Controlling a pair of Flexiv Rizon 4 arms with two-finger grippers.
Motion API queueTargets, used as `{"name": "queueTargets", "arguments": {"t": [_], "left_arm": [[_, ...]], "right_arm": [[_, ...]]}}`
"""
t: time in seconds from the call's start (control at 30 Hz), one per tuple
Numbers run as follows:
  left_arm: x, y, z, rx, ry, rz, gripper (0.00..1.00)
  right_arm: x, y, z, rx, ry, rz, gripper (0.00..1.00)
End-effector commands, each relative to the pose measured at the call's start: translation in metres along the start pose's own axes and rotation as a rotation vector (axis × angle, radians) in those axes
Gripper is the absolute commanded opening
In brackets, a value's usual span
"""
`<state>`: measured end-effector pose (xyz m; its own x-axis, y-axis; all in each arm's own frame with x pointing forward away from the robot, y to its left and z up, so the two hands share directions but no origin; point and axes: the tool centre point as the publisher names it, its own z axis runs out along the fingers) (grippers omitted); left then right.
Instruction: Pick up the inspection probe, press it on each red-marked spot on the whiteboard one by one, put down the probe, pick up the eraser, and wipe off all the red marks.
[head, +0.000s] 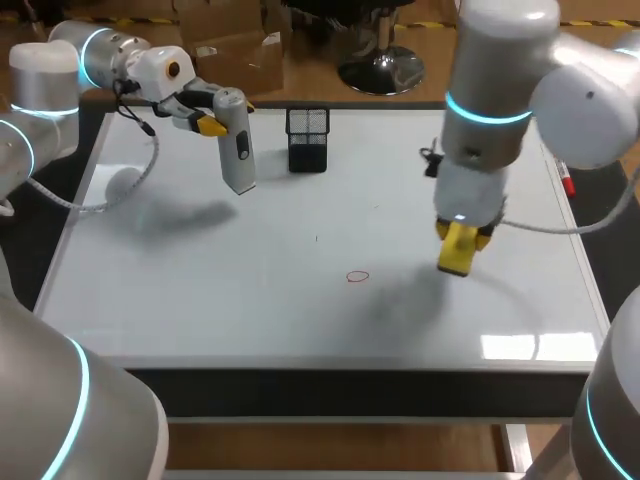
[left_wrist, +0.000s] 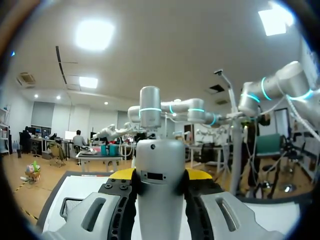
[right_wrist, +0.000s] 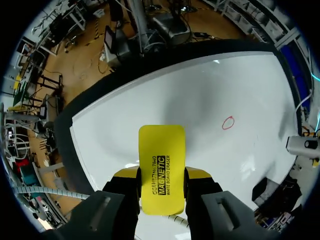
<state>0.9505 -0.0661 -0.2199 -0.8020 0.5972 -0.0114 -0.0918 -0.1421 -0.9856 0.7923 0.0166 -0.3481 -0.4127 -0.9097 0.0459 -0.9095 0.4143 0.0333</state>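
**Both hands loaded over the whiteboard**

The left hand (left_wrist: 160, 180) grips the grey inspection probe (head: 238, 145) between both fingers. It holds the probe upright above the far left part of the whiteboard (head: 250, 300), just beside a black mesh holder (head: 307, 138). The right hand (right_wrist: 161, 175) is clamped on the yellow eraser (head: 457, 248), raised off the tabletop near its right side. A small red ring (head: 358, 277) is drawn on the board, near the eraser but apart from it. A red marker (head: 567, 182) lies at the right edge.
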Motion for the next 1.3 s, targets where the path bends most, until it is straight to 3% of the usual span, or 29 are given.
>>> {"name": "queueTargets", "arguments": {"t": [0.03, 0.33, 0.77, 1.07, 1.3], "left_arm": [[-0.005, 0.001, -0.006, 0.006, 0.044, -0.002, 0.0], [-0.005, 0.001, -0.006, 0.006, 0.044, -0.002, 0.0], [-0.005, 0.001, -0.006, 0.006, 0.044, -0.002, 0.0], [-0.005, 0.001, -0.006, 0.006, 0.044, -0.002, 0.0], [-0.005, 0.001, -0.006, 0.006, 0.044, -0.002, 0.0]], "right_arm": [[-0.023, 0.025, 0.002, 0.055, 0.012, -0.032, 0.0], [-0.08, 0.063, 0.005, 0.071, -0.022, -0.167, 0.0], [-0.152, 0.091, 0.032, 0.024, -0.076, -0.333, 0.0], [-0.179, 0.091, 0.047, 0.002, -0.064, -0.397, 0.0], [-0.183, 0.086, 0.058, -0.016, -0.065, -0.408, 0.0]]}}
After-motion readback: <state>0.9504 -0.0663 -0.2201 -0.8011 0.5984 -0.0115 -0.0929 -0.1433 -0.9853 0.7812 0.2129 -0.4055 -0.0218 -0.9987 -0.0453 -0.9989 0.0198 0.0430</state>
